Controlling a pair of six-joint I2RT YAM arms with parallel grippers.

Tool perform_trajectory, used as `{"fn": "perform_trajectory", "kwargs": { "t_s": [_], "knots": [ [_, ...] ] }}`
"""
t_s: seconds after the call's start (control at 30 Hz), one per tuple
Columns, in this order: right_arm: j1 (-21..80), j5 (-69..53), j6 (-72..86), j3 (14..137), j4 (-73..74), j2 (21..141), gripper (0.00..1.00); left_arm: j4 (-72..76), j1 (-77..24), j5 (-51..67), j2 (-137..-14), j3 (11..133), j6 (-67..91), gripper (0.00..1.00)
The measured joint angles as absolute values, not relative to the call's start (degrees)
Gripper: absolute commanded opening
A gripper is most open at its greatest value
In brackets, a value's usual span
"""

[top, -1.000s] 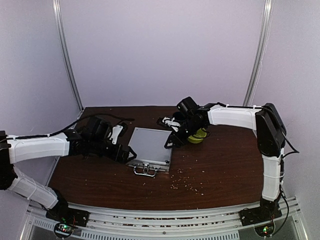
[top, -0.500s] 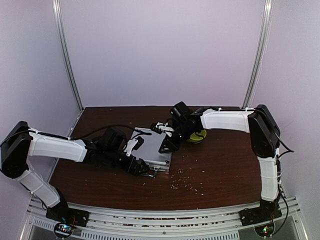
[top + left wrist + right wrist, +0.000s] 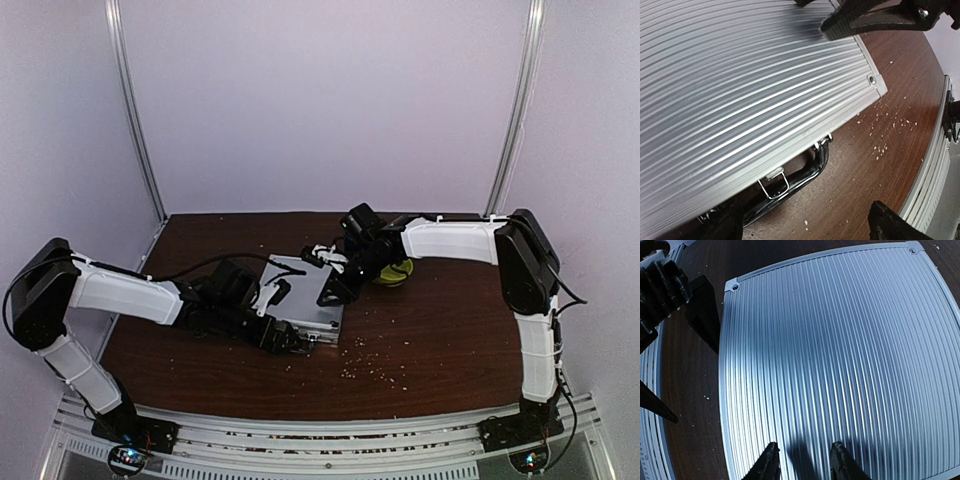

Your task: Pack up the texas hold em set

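The left gripper (image 3: 810, 225), wide open and empty, is nearest the case (image 3: 740, 75); its handle (image 3: 807, 170) lies just in front. The right gripper (image 3: 802, 462), half open and empty, rests on top.

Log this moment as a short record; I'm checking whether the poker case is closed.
case: silver briefcase, lid down, flat on table
handle: at the case's near edge
left gripper: open, at the handle edge, holding nothing
right gripper: open, fingertips over the lid, holding nothing
bowl: yellow-green, behind right gripper
crumbs: scattered near-right of the case
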State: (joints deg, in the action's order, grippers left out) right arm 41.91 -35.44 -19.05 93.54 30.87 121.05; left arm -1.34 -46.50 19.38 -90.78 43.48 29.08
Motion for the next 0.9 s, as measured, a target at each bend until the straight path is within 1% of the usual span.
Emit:
{"fn": "perform_trajectory", "kwargs": {
  "t_s": [0.6, 0.9],
  "knots": [
    [41.91, -35.75, -19.29, 93.56, 30.70, 121.10, 0.37, -6.13, -49.19, 15.20, -94.98, 48.18, 31.94, 0.90],
    [41.91, -35.77, -19.33, 93.56, 30.70, 121.10, 0.37, -6.98, -49.74, 15.29, -96.95, 49.43, 32.56, 0.90]
  ]
}}
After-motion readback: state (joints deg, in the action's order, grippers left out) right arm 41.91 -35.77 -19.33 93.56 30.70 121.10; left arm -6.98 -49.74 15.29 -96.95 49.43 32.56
